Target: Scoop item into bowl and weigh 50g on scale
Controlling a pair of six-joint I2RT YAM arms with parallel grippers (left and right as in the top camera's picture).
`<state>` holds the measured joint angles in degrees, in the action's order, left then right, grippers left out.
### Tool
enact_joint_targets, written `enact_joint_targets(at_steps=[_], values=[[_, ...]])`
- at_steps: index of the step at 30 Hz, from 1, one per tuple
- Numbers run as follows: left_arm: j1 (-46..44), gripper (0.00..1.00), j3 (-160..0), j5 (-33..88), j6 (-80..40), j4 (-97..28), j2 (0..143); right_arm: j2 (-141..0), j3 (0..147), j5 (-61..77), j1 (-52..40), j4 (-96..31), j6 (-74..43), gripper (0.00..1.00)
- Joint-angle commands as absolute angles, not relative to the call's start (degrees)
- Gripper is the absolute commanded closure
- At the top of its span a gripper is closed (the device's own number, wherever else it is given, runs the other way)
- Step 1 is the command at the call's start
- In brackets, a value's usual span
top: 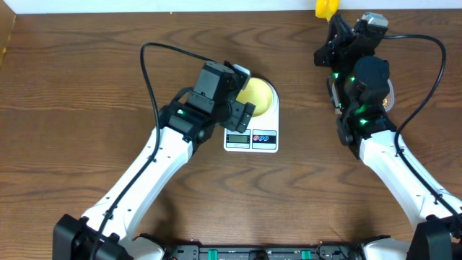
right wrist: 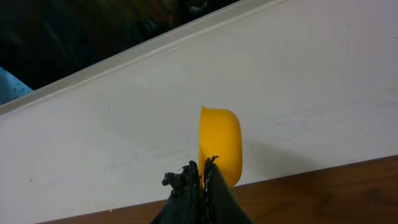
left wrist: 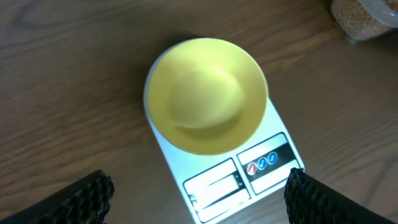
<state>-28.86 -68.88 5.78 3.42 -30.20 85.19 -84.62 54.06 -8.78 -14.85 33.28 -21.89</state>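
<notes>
Directly beneath the left gripper [left wrist: 199, 180], its fingers wide and empty, the bare pale yellow bowl [left wrist: 205, 93] sits on the white scale [left wrist: 267, 163], while the tan beans [left wrist: 364, 14] lie in a clear container [left wrist: 349, 36] to its right, nearer the right gripper [right wrist: 200, 171], which is clamped on the yellow scoop [right wrist: 221, 143] by the far wall.

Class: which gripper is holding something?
The right gripper, shut on the yellow scoop; the left gripper is open and empty by the bowl.
</notes>
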Motion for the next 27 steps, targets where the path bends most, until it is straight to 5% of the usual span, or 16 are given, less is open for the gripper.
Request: enact_joint_targets(at_steps=[1,27], values=[[-30.0,0.10,-68.6,4.7,1.9,-31.1,85.8,-84.8,55.1,-8.4,-14.7,33.5,-22.2,0.99],[-33.6,0.10,-68.6,-1.1,-2.7,-33.6,93.5,-84.8,55.1,-8.4,-14.7,33.4,-22.2,0.99]])
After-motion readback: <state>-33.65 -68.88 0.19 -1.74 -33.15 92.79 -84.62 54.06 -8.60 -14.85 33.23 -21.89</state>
